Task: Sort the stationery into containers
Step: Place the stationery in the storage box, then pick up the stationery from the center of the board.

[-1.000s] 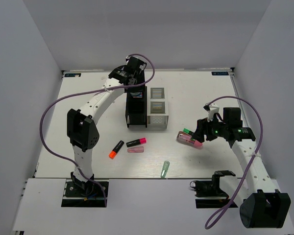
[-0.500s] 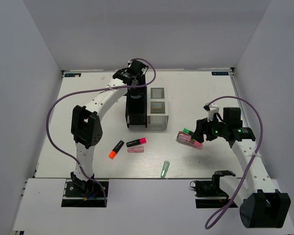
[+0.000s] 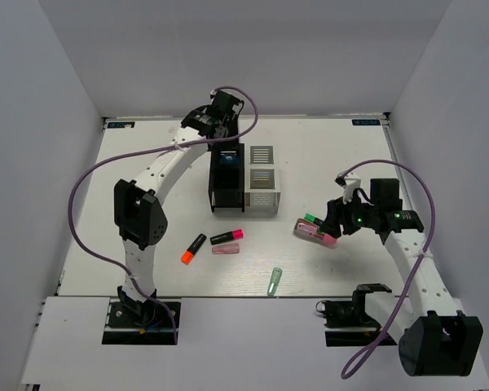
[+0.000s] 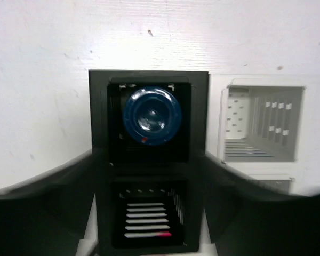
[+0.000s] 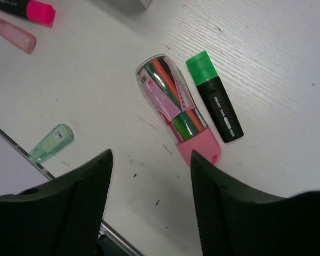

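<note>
The containers are four joined bins, two black (image 3: 217, 192) and two white (image 3: 262, 181). The round blue tape roll (image 3: 228, 160) lies in the far black bin; it also shows in the left wrist view (image 4: 152, 116). My left gripper (image 3: 226, 134) hangs open and empty above the black bins (image 4: 149, 176). My right gripper (image 3: 332, 221) is open and empty above the table (image 5: 149, 160), beside the pink-green bundle (image 5: 173, 104) and a green-capped black marker (image 5: 216, 98). The black marker with pink end (image 3: 226, 237), pink translucent stick (image 3: 225, 249), orange-tipped pen (image 3: 192, 248) and pale green piece (image 3: 275, 281) lie on the table.
The near black bin (image 4: 149, 213) shows only its slatted bottom. The far white bin (image 4: 261, 122) holds nothing. White walls close the table at the back and both sides. Purple cables loop over both arms.
My left gripper has drawn back up from the far black bin, and the blue tape roll now shows lying in it. The right arm has not moved.
</note>
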`<state>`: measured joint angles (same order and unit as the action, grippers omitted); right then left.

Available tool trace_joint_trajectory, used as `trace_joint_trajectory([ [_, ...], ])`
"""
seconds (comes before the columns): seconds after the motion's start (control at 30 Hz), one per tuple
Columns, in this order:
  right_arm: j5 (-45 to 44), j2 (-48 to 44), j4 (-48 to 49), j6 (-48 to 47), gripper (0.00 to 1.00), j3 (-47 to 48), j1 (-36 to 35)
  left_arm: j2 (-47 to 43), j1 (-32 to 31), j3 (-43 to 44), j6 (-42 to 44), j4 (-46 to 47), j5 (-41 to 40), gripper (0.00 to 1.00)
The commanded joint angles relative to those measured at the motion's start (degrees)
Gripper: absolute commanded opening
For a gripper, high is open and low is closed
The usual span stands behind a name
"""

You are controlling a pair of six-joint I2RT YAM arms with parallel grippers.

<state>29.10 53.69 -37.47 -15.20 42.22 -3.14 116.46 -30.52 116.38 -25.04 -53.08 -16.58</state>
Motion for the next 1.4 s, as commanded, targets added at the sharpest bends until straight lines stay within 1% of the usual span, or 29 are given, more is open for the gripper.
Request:
trace_joint_trajectory([
  [0.0, 4.20, 1.32, 0.64, -8.24, 0.61, -0.28, -0.29, -9.65, -0.23, -0.79, 0.08, -1.68, 0.76, 0.29],
  [0.03, 6.38, 1.85, 1.17, -10.35, 0.54, -0.64, -0.29, -11.07, -0.76, -4.37, 0.08, -1.24, 0.50, 0.07],
  [0.07, 9.10, 2.46, 1.17, -20.55, 0.48, -0.91, -0.29, -15.09, -1.20, -9.62, 0.51, -0.63, 0.58, 0.00],
  [0.1, 9.74, 3.78, 0.91, -23.62, 0.48, -1.87, -0.29, -20.00, -2.60, -12.55, 1.12, -0.01, 0.76, 0.00],
  [0.13, 10.53, 4.22, 1.52, -29.39, 0.51, -2.22, -0.38, -22.57, -4.26, -20.06, 2.35, 2.69, 0.67, 0.00],
  [0.17, 10.54, 4.75, 2.57, -33.54, 0.58, -2.49, -0.55, -29.99, -5.06, -23.96, 3.75, 3.50, 0.50, 0.03],
  [0.2, 10.62, 6.84, 2.58, -35.40, 0.78, -1.97, -1.25, -32.24, -7.51, -34.36, 4.46, 4.90, 0.58, 0.39],
  [0.23, 10.71, 7.82, 1.89, -38.73, 0.87, -1.44, -1.52, -34.44, -8.40, -37.77, 4.56, 4.92, 0.50, 0.66],
  [0.27, 10.36, 9.75, 1.09, -40.24, 0.90, -0.39, -2.39, -36.38, -8.93, -40.94, 4.82, 5.18, 0.23, 0.80],
  [0.3, 9.49, 11.94, 0.91, -42.95, 0.90, 0.49, -3.27, -43.44, -9.90, -50.19, 5.08, 6.31, -0.12, 0.87],
  [0.33, 8.87, 12.83, 1.61, -42.98, 0.90, 1.02, -4.06, -45.86, -10.08, -53.33, 5.00, 6.58, -0.64, 0.93],
  [0.37, 8.08, 14.67, 3.09, -43.07, 0.90, 1.29, -4.42, -50.50, -10.08, -55.71, 4.65, 7.28, -1.17, 0.96],
  [0.4, 5.55, 15.47, 6.50, -41.94, 0.90, 0.77, -5.90, -54.72, -9.47, -63.13, 4.56, 8.85, -1.26, 0.96],
  [0.43, 4.40, 16.61, 8.54, -41.49, 0.90, -0.11, -6.35, -58.68, -9.03, -64.94, 4.21, 8.70, -1.26, 0.97],
  [0.47, 2.99, 17.14, 13.78, -41.05, 0.90, -0.47, -6.70, -60.37, -8.59, -67.83, 3.95, 8.78, -1.09, 0.97],
  [0.53, 1.75, 19.50, 15.93, -39.73, 0.90, -1.00, -8.11, -65.46, -6.75, -71.62, 3.86, 8.35, 0.05, 0.97],
  [0.6, 1.92, 21.27, 15.24, -39.91, 0.90, 0.84, -9.95, -68.72, -6.13, -72.78, 4.03, 7.91, 0.40, 0.98],
  [0.63, 1.40, 24.59, 15.15, -39.30, 0.90, 2.15, -10.48, -69.09, -6.04, -74.18, 4.12, 7.82, 0.58, 0.98],
  [0.7, 0.35, 27.15, 15.85, -38.94, 0.90, 3.83, -12.41, -70.05, -6.13, -74.72, 4.12, 7.47, 0.58, 0.98],
  [0.87, -2.64, 33.57, 9.62, -40.87, 0.90, 9.72, -16.19, -71.20, -6.04, -76.91, 4.03, 7.29, 0.32, 0.98],
  [0.93, -5.88, 34.29, 8.38, -41.14, 0.89, 10.43, -18.12, -71.72, -5.95, -77.09, 4.12, 7.29, 0.49, 0.98],
  [1.1, -12.84, 37.62, 7.85, -40.61, 0.84, 10.52, -21.21, -72.61, -5.86, -77.53, 4.03, 7.55, 0.49, 0.98],
  [1.23, -16.70, 38.16, 8.56, -40.78, 0.82, 7.80, -22.79, -73.48, -5.86, -77.88, 4.12, 7.38, 0.41, 0.98],
  [1.37, -19.08, 38.24, 8.91, -40.96, 0.74, 7.09, -23.49, -73.92, -5.95, -78.14, 4.29, 7.29, 0.40, 0.98],
])
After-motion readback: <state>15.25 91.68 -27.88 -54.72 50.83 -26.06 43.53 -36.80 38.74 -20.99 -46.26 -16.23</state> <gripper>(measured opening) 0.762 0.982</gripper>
